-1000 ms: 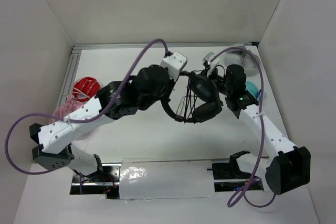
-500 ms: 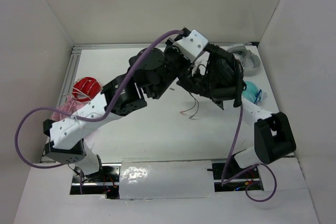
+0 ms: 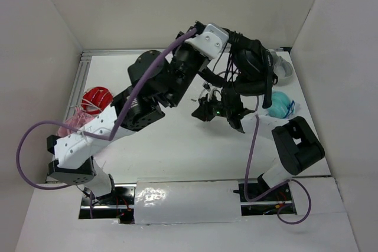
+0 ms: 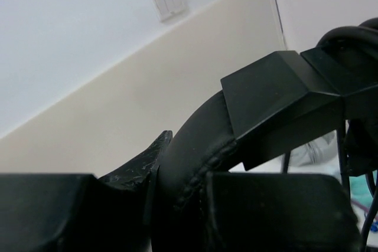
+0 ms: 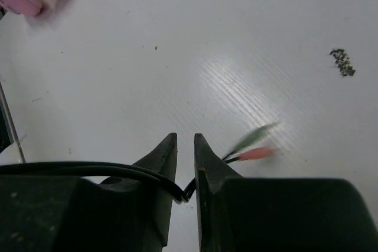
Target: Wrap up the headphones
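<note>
headphones [image 3: 253, 66]: held up off the desk [image 3: 159, 146], far right, close to the grey-white headphones [image 3: 284, 70].
cable [image 5: 88, 169]: hangs slack from the headphones down to the right gripper [image 5: 183, 141]; plugs [image 5: 253, 144] dangle free.
right gripper: jaws pinched on the cable near the plug end.
left gripper [image 4: 186, 157]: jaws clamped on the headband [image 4: 198, 125].
progress: mid-wrap, likely. Turns already around the headphones can't be counted, and the tail end is left to wind and tuck.

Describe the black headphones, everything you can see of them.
The headphones are black, with a padded, stitched band, an angular hard-plastic block on it and a thin cable. They are held up at the far right of the top view, the band clamped in the left claw. The right claw pinches the cable near its green and pink plugs.
</note>
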`<act>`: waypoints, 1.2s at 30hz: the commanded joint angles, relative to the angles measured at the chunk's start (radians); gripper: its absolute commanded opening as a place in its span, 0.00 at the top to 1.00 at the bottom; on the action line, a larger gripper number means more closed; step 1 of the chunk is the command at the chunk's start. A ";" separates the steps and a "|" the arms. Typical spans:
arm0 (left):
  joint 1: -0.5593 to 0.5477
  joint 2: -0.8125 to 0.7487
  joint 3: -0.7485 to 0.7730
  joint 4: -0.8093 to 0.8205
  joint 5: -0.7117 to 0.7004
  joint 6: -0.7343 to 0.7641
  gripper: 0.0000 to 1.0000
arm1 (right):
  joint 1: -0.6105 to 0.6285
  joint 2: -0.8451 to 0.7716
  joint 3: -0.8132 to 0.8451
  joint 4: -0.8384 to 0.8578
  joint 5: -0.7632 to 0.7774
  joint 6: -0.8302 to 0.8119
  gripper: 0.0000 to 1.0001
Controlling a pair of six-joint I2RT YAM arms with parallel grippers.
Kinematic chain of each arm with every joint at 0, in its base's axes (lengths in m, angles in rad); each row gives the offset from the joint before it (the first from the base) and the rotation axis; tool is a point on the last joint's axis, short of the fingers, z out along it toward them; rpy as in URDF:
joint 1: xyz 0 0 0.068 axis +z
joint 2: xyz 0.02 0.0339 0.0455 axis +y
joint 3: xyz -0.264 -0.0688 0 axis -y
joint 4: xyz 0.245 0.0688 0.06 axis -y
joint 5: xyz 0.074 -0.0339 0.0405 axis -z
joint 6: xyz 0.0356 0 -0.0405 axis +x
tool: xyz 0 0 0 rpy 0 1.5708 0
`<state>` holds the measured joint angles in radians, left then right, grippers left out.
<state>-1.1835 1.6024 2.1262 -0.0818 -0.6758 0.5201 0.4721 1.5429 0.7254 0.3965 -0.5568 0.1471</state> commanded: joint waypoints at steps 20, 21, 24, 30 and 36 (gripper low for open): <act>0.488 0.033 0.098 -0.344 0.217 -0.600 1.00 | 0.129 -0.426 -0.402 0.046 0.256 0.187 1.00; 0.551 0.042 0.100 -0.364 0.234 -0.633 1.00 | 0.138 -0.493 -0.406 -0.031 0.299 0.181 1.00; 0.646 0.077 0.063 -0.392 0.174 -0.693 1.00 | 0.198 -0.637 -0.419 -0.177 0.363 0.172 1.00; 0.884 0.231 0.188 -0.734 0.304 -0.989 1.00 | 0.350 -0.874 -0.319 -0.487 0.553 0.158 1.00; 1.015 0.249 0.019 -0.750 0.277 -1.071 1.00 | 0.583 -0.946 -0.135 -0.727 0.838 0.122 1.00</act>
<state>-0.1947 1.8736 2.1666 -0.8368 -0.4137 -0.4168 0.9722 0.6167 0.4717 -0.1665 0.0753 0.3103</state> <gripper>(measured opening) 0.269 0.030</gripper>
